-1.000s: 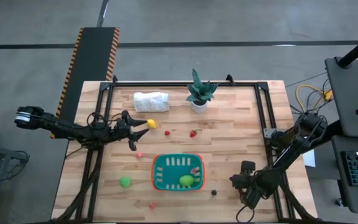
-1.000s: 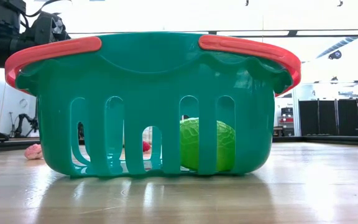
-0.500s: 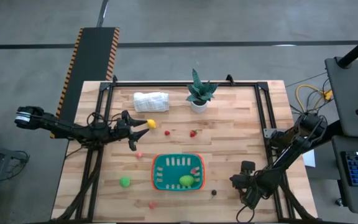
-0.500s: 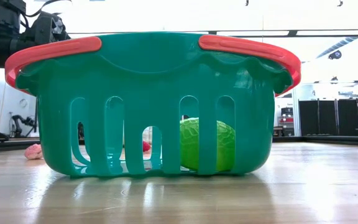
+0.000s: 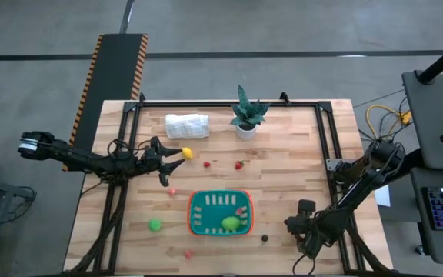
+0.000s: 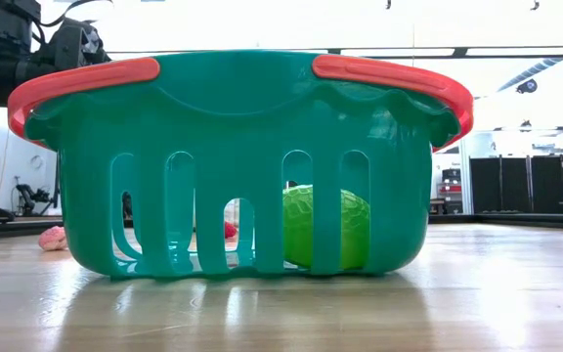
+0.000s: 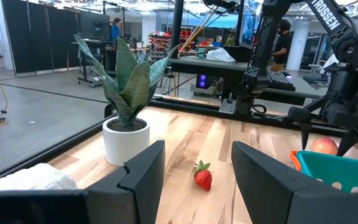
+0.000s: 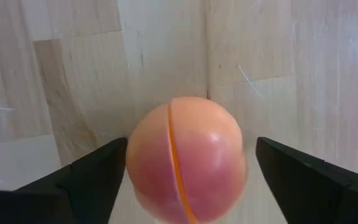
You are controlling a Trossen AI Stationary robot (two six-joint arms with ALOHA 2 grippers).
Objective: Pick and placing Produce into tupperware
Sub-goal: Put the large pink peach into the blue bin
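My right gripper (image 5: pixel 308 228) hiding the peach (image 8: pixel 185 158) from above, tupperware (image 6: pixel 233 156) wall screening most of the green piece (image 6: pixel 325 227), a tiny dark item (image 5: pixel 264 238), perhaps produce, staying unidentifiable.
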